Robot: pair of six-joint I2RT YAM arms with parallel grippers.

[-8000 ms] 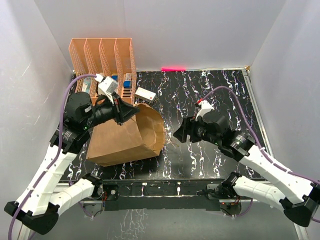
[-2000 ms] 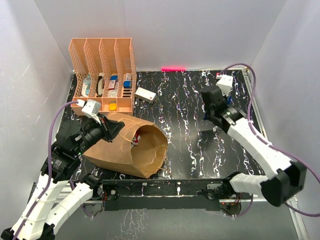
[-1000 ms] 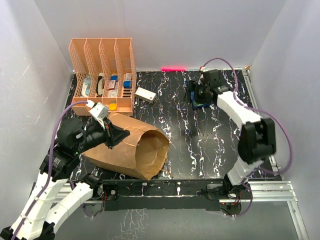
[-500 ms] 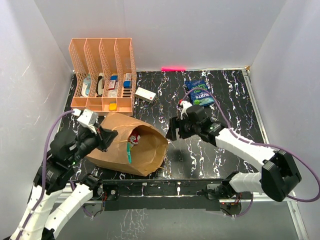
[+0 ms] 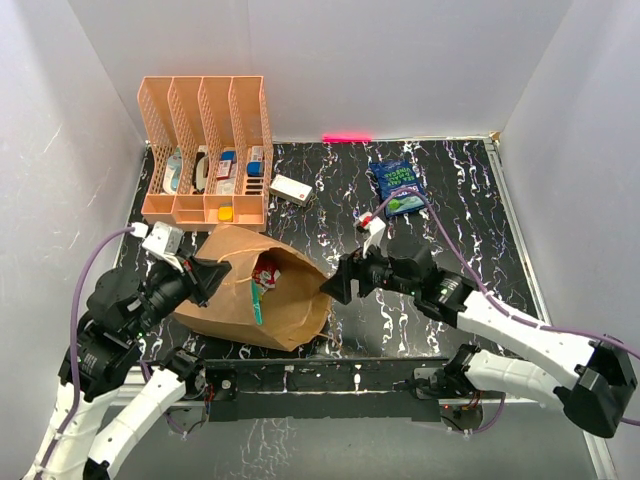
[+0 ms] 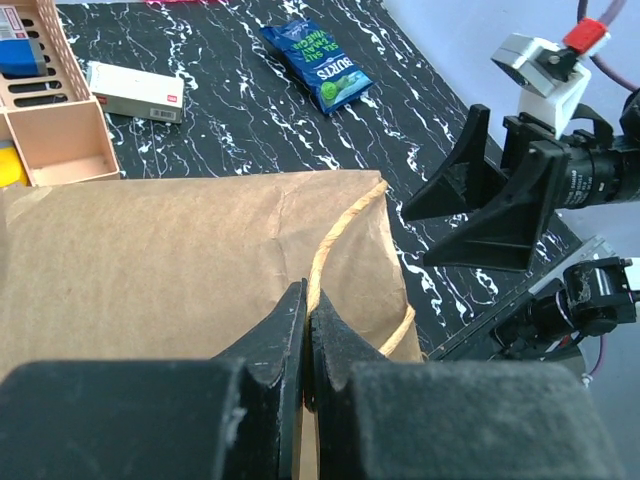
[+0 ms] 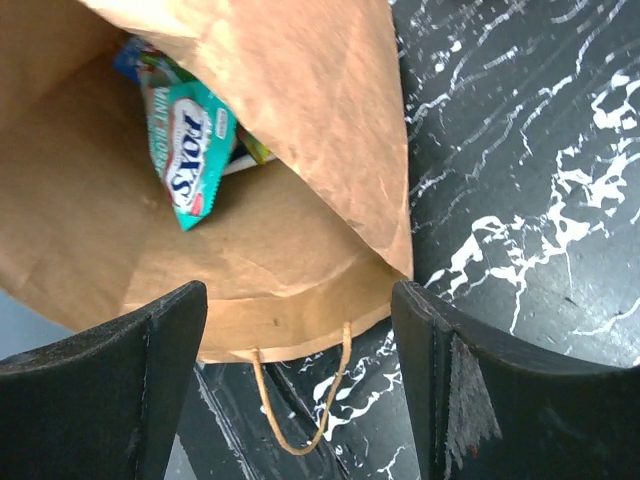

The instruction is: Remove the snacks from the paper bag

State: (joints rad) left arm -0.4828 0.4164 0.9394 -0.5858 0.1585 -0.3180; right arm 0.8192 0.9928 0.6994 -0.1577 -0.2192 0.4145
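Robot lab cell: white enclosure walls (image 5: 400, 60), black marbled tabletop (image 5: 350, 195).

- Brown kraft paper bag (image 5: 215, 315): lower left of the top view, lying on its side on the black marbled counter (image 5: 460, 240), mouth toward the right.
- Teal glossy packet (image 7: 188, 150): inside the bag, near the mouth.
- Small red packet (image 5: 266, 274): inside, just behind the teal one.
- Orange plastic mesh file rack (image 5: 205, 110): upper left, behind the bag.
- Small white box (image 5: 291, 188): just right of the rack.
- Dark blue chip bag (image 5: 397, 186): upper centre-right, well apart from the paper bag.
- Left fingers (image 6: 275, 345): on the bag's upper side, at its twisted handle.
- Right fingers (image 7: 95, 385): just right of the mouth.
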